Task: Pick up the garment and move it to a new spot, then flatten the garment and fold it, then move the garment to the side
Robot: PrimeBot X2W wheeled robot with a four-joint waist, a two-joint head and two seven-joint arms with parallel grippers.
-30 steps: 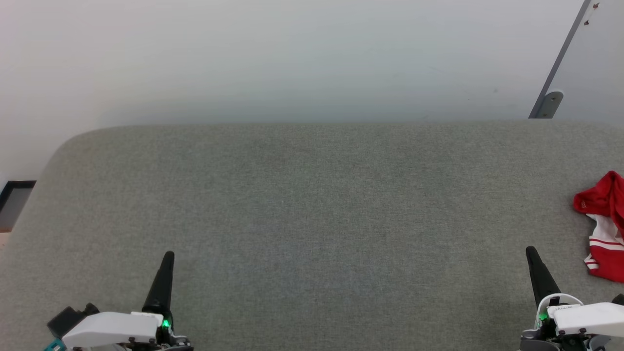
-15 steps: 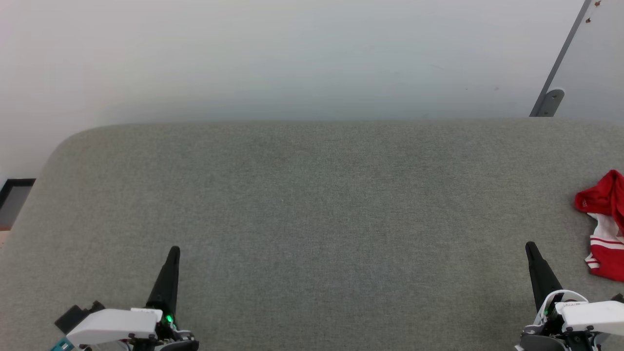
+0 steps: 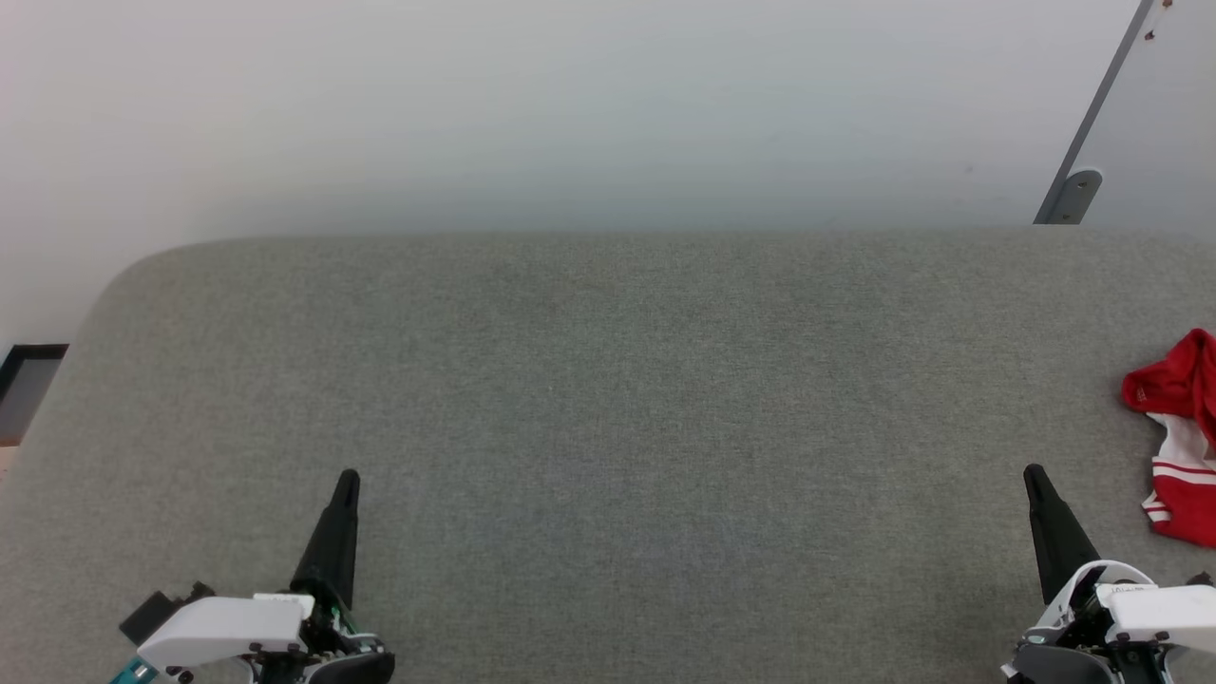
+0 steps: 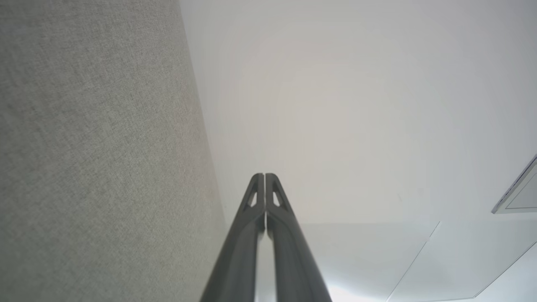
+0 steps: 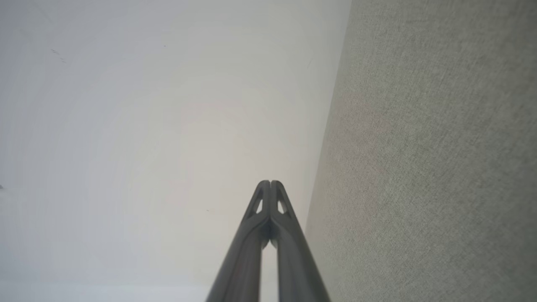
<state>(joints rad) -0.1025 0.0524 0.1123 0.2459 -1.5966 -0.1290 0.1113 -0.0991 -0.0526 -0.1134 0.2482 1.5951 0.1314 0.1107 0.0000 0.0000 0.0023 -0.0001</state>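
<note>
The left pincer (image 3: pixel 347 478) is edging forward, pressed together like the right pincer (image 3: pixel 1034 472); the bunched garment (image 3: pixel 1181 432) is inviting a lopsided grab.

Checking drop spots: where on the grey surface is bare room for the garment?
The grey surface is bare between the left gripper and right gripper, back to the wall. Taken: its right edge, where the garment lies.

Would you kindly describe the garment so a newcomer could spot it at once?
Take the wide grey fabric-covered surface in the head view. At the picture's right edge, past the right gripper, lies a crumpled red garment with white, red-striped trim. Its bright colour stands out from the grey.
</note>
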